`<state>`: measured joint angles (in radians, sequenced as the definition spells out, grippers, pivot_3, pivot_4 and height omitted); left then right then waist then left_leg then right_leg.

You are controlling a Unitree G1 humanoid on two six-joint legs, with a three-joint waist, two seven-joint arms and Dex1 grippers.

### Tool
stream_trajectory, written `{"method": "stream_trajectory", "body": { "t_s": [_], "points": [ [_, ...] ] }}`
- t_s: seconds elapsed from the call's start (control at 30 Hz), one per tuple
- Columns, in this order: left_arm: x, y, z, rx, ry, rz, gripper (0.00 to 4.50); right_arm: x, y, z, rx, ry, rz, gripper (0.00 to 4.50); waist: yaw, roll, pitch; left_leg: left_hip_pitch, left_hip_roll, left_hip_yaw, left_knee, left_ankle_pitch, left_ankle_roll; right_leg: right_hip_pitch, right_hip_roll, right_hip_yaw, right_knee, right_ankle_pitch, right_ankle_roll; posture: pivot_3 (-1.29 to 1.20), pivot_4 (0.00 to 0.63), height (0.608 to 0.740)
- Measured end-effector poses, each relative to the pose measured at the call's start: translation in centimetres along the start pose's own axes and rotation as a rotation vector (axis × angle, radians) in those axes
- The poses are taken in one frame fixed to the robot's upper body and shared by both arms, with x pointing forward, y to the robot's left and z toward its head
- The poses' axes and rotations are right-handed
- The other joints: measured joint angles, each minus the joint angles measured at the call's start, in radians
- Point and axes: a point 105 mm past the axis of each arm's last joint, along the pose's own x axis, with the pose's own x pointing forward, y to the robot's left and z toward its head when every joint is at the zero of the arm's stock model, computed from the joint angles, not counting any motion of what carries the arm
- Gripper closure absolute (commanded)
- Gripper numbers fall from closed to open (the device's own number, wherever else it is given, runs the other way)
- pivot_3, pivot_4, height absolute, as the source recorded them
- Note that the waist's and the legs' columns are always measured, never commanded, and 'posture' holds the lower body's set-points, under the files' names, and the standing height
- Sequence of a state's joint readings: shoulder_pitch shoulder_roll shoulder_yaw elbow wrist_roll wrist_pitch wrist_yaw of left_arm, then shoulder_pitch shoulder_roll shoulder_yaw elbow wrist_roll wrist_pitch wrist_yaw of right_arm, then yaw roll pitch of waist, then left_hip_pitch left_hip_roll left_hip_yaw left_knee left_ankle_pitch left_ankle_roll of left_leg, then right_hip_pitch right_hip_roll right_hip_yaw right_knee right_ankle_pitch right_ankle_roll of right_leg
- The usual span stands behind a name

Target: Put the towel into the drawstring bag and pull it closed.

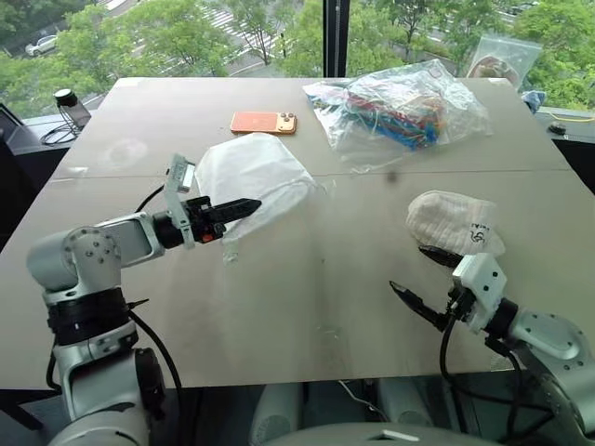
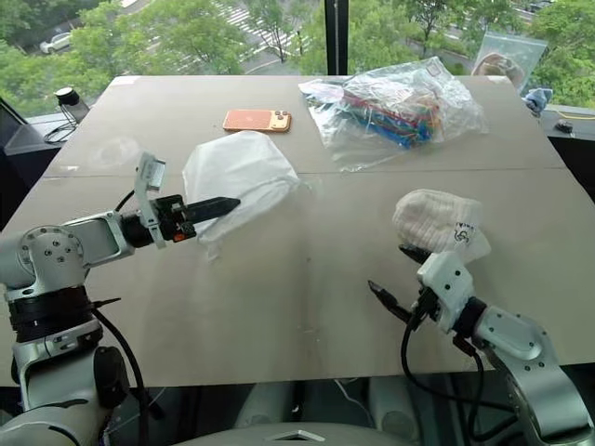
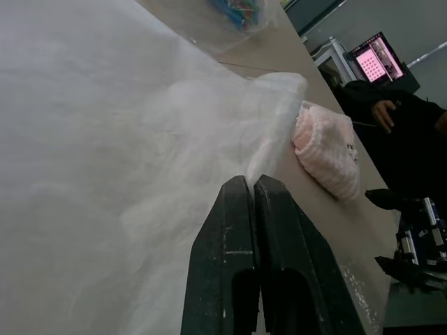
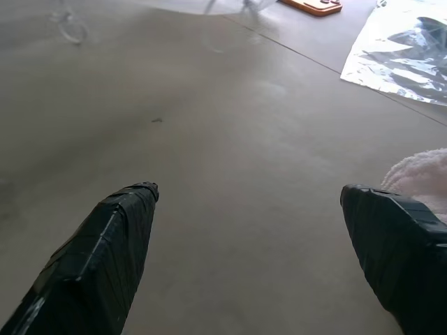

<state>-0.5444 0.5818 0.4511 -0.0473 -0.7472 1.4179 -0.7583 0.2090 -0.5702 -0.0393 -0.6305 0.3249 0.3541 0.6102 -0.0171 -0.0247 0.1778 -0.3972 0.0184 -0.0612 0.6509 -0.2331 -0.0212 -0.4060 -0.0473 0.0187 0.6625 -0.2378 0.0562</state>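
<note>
The white drawstring bag [image 1: 256, 172] stands puffed up left of the table's middle, part of it raised off the surface. My left gripper [image 1: 249, 205] is shut on the bag's near side, its fingers [image 3: 241, 209] pressed together against the thin fabric [image 3: 105, 139]. The cream ribbed towel [image 1: 456, 223], with a small dark logo, lies bundled on the right. Just in front of it and to its left, my right gripper [image 1: 409, 269] stands open and empty above the table. One of its fingertips [image 4: 377, 209] is close beside the towel [image 4: 426, 174].
An orange phone [image 1: 264, 122] lies behind the bag. A clear plastic bag of colourful items [image 1: 400, 107] sits at the back right, with another clear bag [image 1: 502, 58] at the far corner. A person [image 3: 398, 118] and a monitor [image 3: 377, 56] are beyond the table's right side.
</note>
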Motion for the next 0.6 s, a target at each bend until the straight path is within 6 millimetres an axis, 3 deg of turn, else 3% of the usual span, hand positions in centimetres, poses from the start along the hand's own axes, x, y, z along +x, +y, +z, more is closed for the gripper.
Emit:
{"method": "stream_trajectory", "body": {
  "t_s": [0.13, 0.3, 0.47, 0.6],
  "points": [
    [1.7, -1.3, -1.0, 0.004, 0.022, -0.022, 4.43, -0.2, -3.3, 0.5, 0.016, 0.002, -0.157, 0.00, 0.003, 0.000, 0.000, 0.000, 0.000, 0.001, 0.000, 0.000, 0.000, 0.000, 0.000, 0.001, 0.000, 0.002, -0.004, 0.00, 0.150, 0.740],
    [3.6, -2.7, -1.8, 0.011, 0.006, -0.048, 4.43, -0.8, -9.2, 1.2, 0.104, 0.011, -0.378, 0.00, 0.002, 0.000, 0.000, 0.000, 0.000, 0.001, 0.000, 0.000, 0.000, 0.000, 0.000, 0.001, 0.000, 0.002, -0.004, 0.00, 0.150, 0.740],
    [4.6, -3.2, -1.8, 0.013, -0.037, -0.031, 4.43, -1.4, -13.5, -1.9, 0.214, 0.224, -0.484, 0.00, 0.002, 0.000, 0.000, 0.000, -0.001, 0.002, 0.000, 0.000, 0.000, 0.000, -0.001, 0.003, 0.000, 0.003, -0.004, 0.00, 0.150, 0.740],
    [4.4, -3.3, -2.0, 0.027, -0.058, -0.010, 4.43, -1.9, -13.3, -3.9, 0.328, 0.329, -0.473, 0.00, 0.002, 0.000, 0.000, 0.000, -0.001, 0.002, -0.002, 0.000, 0.000, 0.000, -0.001, 0.002, -0.001, 0.002, -0.005, 0.00, 0.150, 0.740]
  ]
}}
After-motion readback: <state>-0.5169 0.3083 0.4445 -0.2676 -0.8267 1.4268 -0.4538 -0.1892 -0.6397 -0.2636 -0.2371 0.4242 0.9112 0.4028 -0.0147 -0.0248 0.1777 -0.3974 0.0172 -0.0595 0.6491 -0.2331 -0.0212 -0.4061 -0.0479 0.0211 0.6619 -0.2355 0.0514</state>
